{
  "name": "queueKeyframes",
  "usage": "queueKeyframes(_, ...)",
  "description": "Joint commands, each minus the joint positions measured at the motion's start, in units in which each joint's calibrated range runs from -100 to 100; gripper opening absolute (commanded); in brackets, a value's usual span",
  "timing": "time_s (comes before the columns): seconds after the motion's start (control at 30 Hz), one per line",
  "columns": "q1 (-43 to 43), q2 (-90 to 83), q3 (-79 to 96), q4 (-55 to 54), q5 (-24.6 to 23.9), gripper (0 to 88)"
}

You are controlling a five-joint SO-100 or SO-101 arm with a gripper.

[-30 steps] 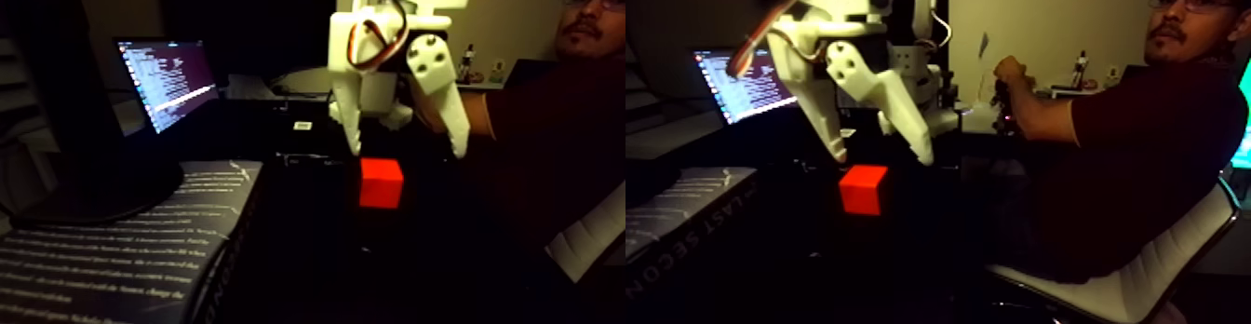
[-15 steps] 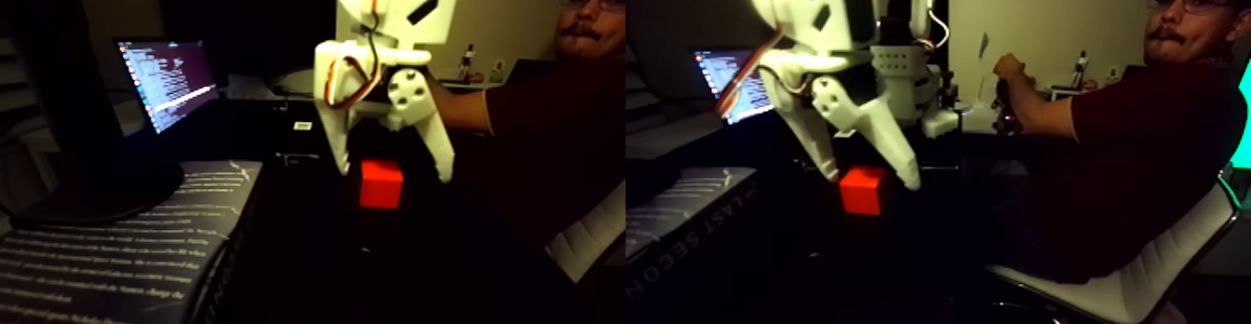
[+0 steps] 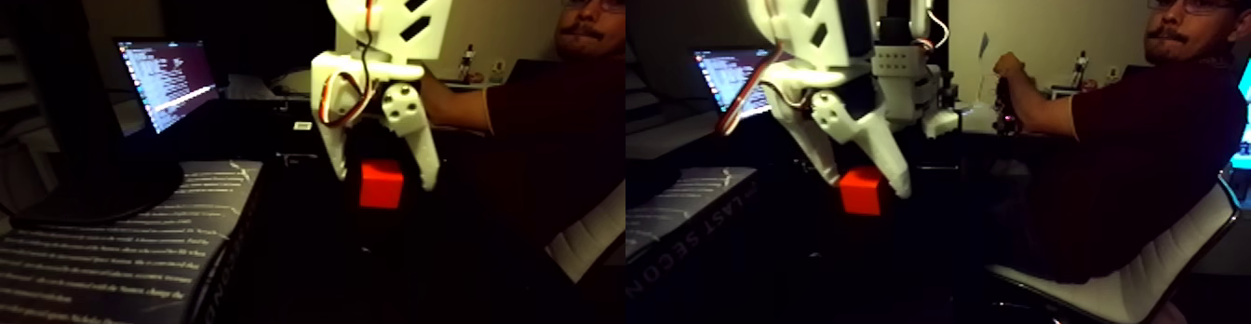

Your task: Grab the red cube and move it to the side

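The red cube (image 3: 381,183), matte and sharp-edged, sits on the dark surface. The white plastic gripper (image 3: 384,181) straddles it, tapered fingers (image 3: 426,163) spread on either side, not yet pinching. A printed book (image 3: 112,244) lies at the left.

Low, close, side-by-side table-level views

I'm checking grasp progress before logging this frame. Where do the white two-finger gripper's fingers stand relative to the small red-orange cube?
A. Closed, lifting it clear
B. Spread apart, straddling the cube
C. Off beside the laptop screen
B: the white two-finger gripper is open, one fingertip at each side of the small red-orange cube.
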Motion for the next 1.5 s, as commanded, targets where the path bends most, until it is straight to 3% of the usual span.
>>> queueKeyframes(0.0,0.18,0.05,-0.07,-0.09,-0.15,18.4)
queueKeyframes(0.17,-0.32,0.05,0.57,0.34,-0.31,0.0)
queueKeyframes(0.67,-0.15,-4.07,2.20,1.43,-2.20,0.7)
queueKeyframes(0.9,-1.82,-17.60,1.47,14.19,-3.34,0.7)
queueKeyframes(1.2,-5.81,-29.45,-7.96,25.17,-11.91,0.8)
queueKeyframes(1.33,-1.90,-26.25,-17.57,26.01,-16.28,0.8)
queueKeyframes(1.47,3.84,-19.87,-25.46,26.18,-17.69,0.8)
